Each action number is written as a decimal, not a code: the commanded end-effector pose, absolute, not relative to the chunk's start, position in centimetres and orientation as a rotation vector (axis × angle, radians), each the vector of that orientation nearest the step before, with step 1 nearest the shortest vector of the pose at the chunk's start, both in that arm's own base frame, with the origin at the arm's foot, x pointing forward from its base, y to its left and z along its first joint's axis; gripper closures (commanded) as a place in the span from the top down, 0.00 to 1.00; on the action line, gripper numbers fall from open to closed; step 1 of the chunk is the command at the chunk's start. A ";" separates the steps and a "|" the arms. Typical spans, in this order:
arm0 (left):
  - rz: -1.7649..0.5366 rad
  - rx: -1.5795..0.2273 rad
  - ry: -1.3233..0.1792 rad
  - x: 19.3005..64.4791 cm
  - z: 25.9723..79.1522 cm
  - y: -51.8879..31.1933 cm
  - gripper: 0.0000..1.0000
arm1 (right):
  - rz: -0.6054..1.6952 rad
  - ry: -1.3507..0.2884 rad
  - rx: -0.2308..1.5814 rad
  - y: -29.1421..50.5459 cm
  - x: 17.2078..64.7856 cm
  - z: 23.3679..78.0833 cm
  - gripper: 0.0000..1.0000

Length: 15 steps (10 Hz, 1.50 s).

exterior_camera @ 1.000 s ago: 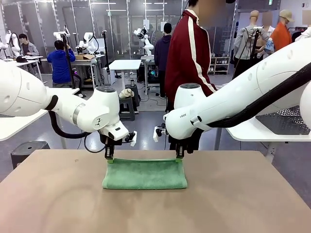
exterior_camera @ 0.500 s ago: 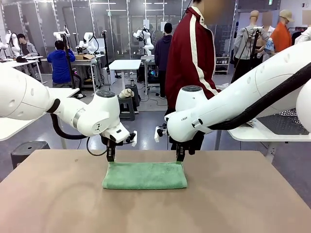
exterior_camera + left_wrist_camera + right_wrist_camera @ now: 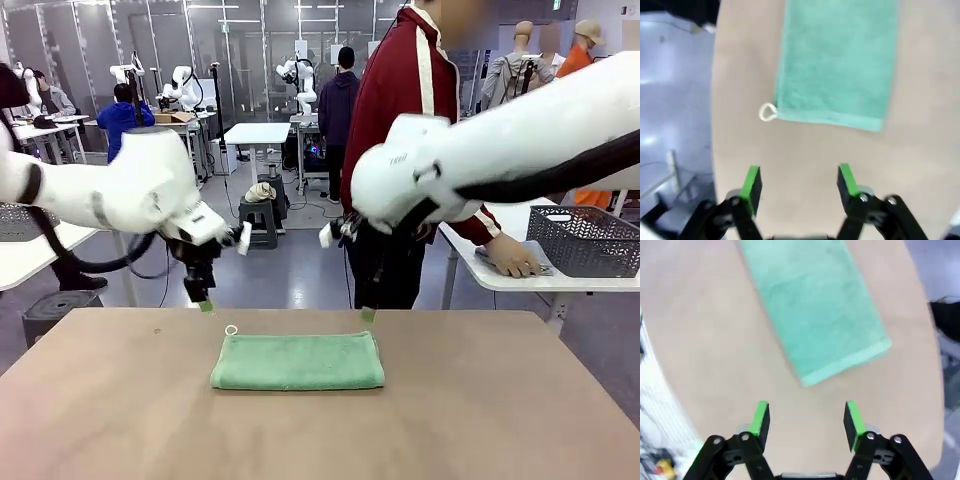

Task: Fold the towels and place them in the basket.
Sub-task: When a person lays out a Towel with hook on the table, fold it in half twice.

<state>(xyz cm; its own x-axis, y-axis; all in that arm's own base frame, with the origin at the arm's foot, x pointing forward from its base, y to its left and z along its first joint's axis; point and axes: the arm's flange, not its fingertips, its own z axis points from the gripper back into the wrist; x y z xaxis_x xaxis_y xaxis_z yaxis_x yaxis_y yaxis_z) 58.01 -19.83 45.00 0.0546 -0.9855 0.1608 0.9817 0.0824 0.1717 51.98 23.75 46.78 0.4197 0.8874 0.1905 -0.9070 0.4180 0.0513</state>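
Observation:
A mint green towel (image 3: 298, 361) lies folded into a flat rectangle on the brown table (image 3: 120, 420), with its small white loop (image 3: 231, 330) at the far left corner. My left gripper (image 3: 203, 305) hangs open above and to the left of that corner, holding nothing. My right gripper (image 3: 367, 313) is open above the towel's far right corner, also with nothing in it. In the left wrist view the towel (image 3: 837, 60) and loop (image 3: 767, 112) lie beyond the open gripper (image 3: 799, 184). In the right wrist view the towel (image 3: 812, 305) lies past the open gripper (image 3: 807, 419). A dark grey basket (image 3: 585, 240) stands on a white side table at the right.
A person in a dark red jacket (image 3: 405, 110) stands behind the far table edge, one hand (image 3: 512, 258) resting on the white side table (image 3: 520, 280) by the basket. Another grey basket (image 3: 18, 222) sits on a table at the left.
Both grippers have let go of the towel's far corners, opened and risen away from it; the left one moved left. The towel now lies flat and folded. The person has shifted right.

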 end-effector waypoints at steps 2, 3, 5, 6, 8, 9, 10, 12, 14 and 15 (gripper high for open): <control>-1.518 -0.140 -0.371 52.4 48.5 -13.7 0.76 | 0.649 -0.172 0.263 21.7 45.7 49.3 0.74; -1.515 -0.181 -0.429 51.7 48.5 -12.2 0.76 | 0.496 -0.137 0.263 21.2 44.3 49.1 0.74; -1.496 -0.282 -0.542 51.1 47.8 -9.1 0.76 | 0.258 -0.111 0.284 20.7 42.7 48.2 0.74; -1.481 -0.363 -0.593 51.1 47.1 -7.4 0.76 | 0.290 -0.123 0.308 21.0 42.0 48.2 0.74; -1.426 -0.494 -0.651 51.4 45.1 -3.8 0.76 | 0.368 -0.093 0.256 19.8 43.6 49.0 0.74; -1.410 -0.553 -0.682 51.5 44.2 -2.4 0.76 | 0.368 -0.093 0.256 19.8 43.6 49.0 0.74; -1.395 -0.603 -0.709 51.5 43.1 -1.1 0.76 | 0.368 -0.093 0.256 19.8 43.6 49.0 0.74; -1.391 -0.649 -0.765 51.2 41.8 -0.1 0.76 | 0.368 -0.093 0.256 19.8 43.6 49.0 0.74; -1.411 -0.663 -0.807 51.2 41.5 -0.4 0.76 | 0.368 -0.093 0.256 19.8 43.6 49.0 0.74; -1.416 -0.655 -0.813 51.4 41.7 -1.0 0.76 | 0.368 -0.093 0.256 19.8 43.6 49.0 0.74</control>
<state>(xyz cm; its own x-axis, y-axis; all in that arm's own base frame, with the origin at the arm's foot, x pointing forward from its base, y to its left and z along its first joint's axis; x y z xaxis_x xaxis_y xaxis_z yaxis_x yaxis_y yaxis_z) 51.24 -0.42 41.57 0.0127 -0.6082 0.7936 0.9954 0.0834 0.0480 43.21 19.87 48.91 0.9358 0.3240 0.1387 -0.3490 0.9070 0.2359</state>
